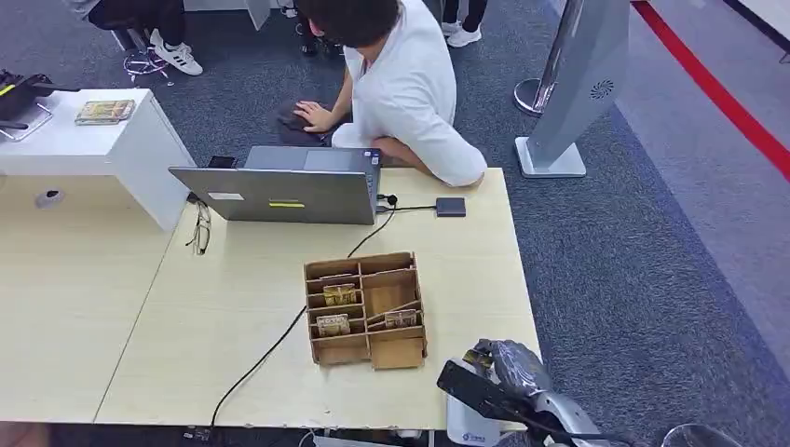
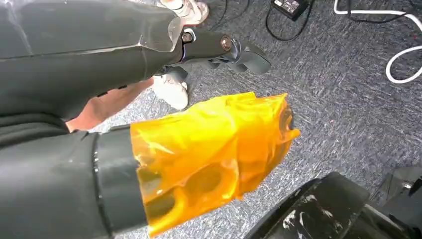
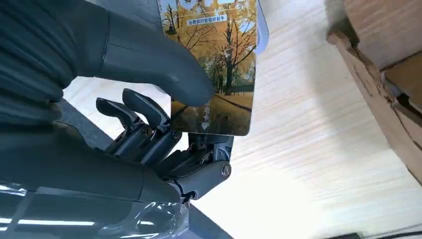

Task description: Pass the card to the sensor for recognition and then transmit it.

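Just beside the cardboard organizer on the pale table, the robot's right hand pinches a card printed with autumn trees between thumb and fingers, while whether its left hand is open or closed cannot be told.

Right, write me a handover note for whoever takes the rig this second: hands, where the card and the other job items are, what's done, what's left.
Right hand: holds the card, thumb pressed on its printed face, above the table's near right corner.
Left hand: wrapped in orange film, hanging over the carpet, holding nothing that can be seen.
Wooden card box: mid-table, more cards standing in its slots.
White device: at the table's near edge beside the right hand, possibly the sensor; not certain.
Done: one card picked up.
Left: present it to the sensor, then pass it on. A person sits behind the laptop.
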